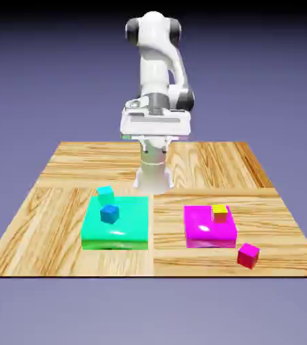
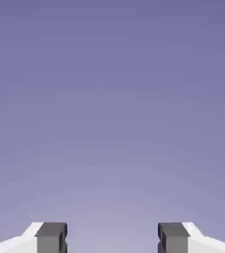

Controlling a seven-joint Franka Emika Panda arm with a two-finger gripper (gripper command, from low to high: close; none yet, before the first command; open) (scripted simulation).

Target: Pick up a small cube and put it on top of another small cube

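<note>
The grey two-finger fingers (image 2: 112,238) stand wide apart and empty, and the small glossy crimson-pink cube (image 1: 248,256) lies on the wooden tabletop (image 1: 176,264), well forward of them toward the exterior view's lower right.

A white Franka Panda arm (image 1: 157,60) rises upright in the exterior view, its upper joints bending forward and down to the hand (image 1: 155,124), which is held level and raised. The two-finger gripper (image 2: 112,238) stands open and empty, its grey fingertips (image 2: 51,238) well apart on either side of the hand view's bottom edge, with only backdrop showing between them.
</note>
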